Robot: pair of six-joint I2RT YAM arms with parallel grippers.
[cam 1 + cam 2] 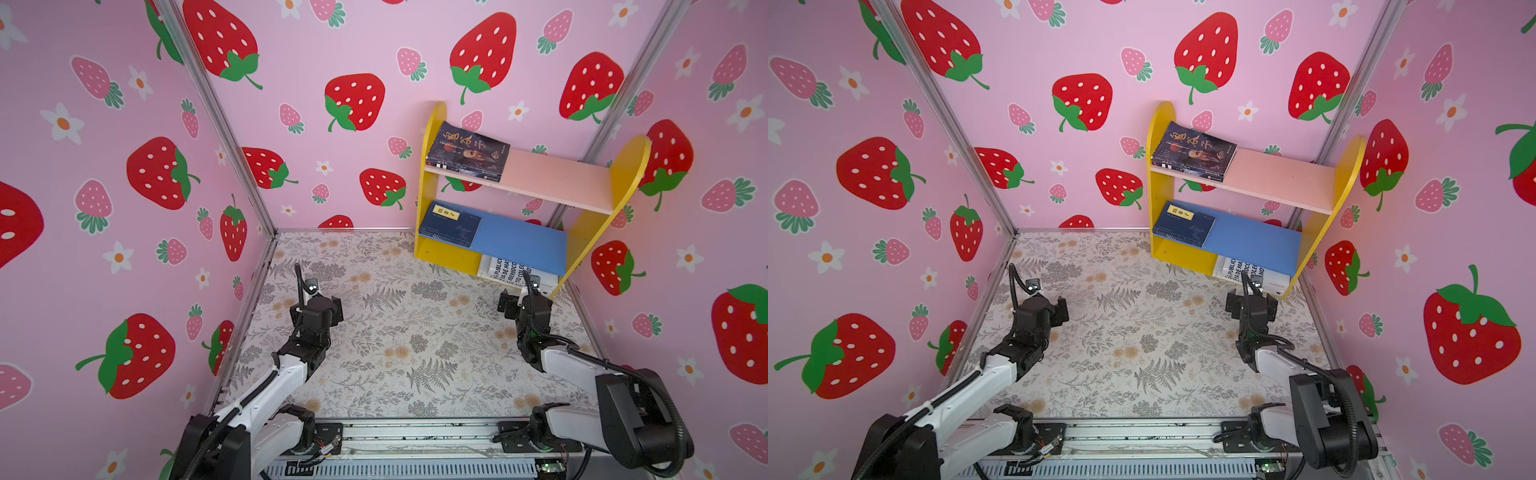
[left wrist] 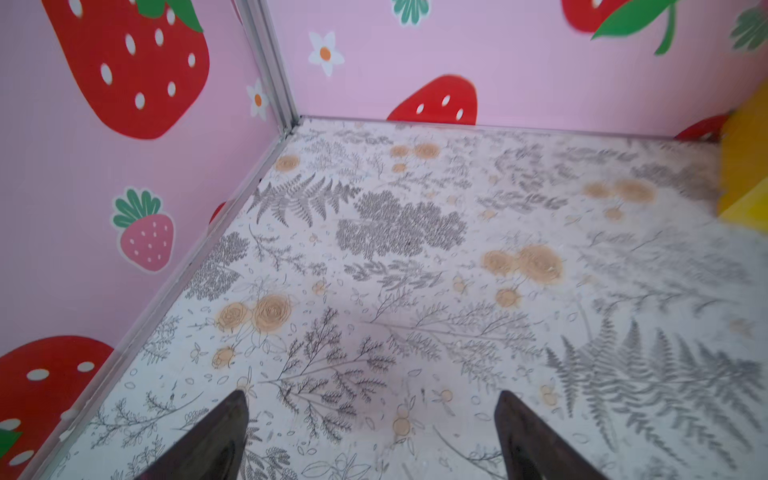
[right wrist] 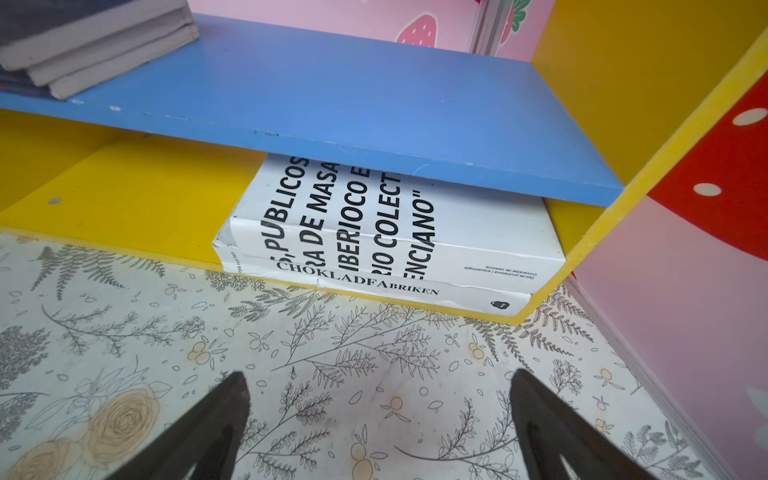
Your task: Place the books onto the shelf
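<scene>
Both arms hang empty over the floral table (image 2: 415, 291). The left gripper (image 2: 371, 395) has its jaws spread wide with nothing between them, and the right gripper (image 3: 379, 374) is likewise released and bare.

We count no books on the table. The shelf (image 1: 424, 195) stands close ahead of the right jaws and well ahead and to the right of the left ones. The white books (image 3: 395, 232) lie stacked on the yellow bottom board (image 3: 145, 187), straight ahead of the right jaws and near them. The navy books (image 1: 451, 224) sit on the blue lower board (image 3: 332, 91), above and beyond those jaws. The dark books (image 1: 469, 151) rest higher up, on the pink upper board (image 1: 557, 178).

We judge the job all but finished, so the danger now is undoing it. The white books sit about flush with the front of their board. A forward drift of the right arm could catch a corner and drag them out, or shove the light shelf. The dark books appear to overhang their board's front edge, and a jolt to the shelf might slide them off. The left arm, far off, threatens little.
</scene>
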